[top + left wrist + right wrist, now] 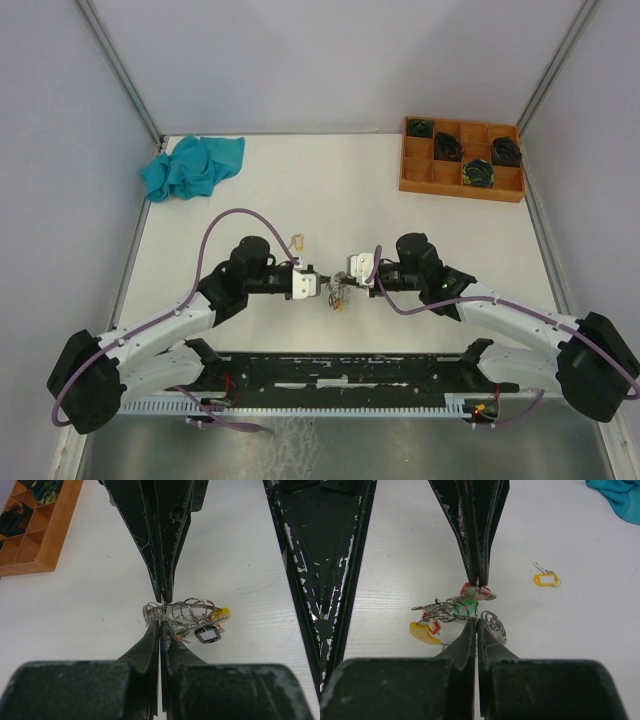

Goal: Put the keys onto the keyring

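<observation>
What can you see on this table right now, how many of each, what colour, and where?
keyring: one, silvery coils with a long yellow tag, table centre
tagged keys: at least two, red and green tags, bunched against the coils
loose key: one, yellow tag, lying apart from the bunch
cloth: one, teal, crumpled, far left corner
tray: one, orange-brown wood, far right
coils: four, black with green marks, in separate tray compartments
table: one, white
left tool: one, black, shut, tip at the red-tagged key
right tool: one, black, shut, tip on the keyring
</observation>
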You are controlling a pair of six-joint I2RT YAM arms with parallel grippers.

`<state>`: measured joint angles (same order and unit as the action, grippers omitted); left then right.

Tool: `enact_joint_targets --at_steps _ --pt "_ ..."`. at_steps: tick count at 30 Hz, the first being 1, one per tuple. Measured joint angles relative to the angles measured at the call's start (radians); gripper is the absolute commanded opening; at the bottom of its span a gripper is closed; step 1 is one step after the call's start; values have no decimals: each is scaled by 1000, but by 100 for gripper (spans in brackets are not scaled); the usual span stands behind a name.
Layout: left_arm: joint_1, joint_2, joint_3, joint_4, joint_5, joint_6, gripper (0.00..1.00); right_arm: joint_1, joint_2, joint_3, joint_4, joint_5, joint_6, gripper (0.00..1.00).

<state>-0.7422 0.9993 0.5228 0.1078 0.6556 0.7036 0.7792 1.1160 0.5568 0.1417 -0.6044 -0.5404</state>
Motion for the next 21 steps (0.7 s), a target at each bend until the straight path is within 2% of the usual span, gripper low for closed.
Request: enact_joint_targets --at_steps 21 --pt "0 28 0 0 0 -18 3 13 0 -3 26 11 -10 1"
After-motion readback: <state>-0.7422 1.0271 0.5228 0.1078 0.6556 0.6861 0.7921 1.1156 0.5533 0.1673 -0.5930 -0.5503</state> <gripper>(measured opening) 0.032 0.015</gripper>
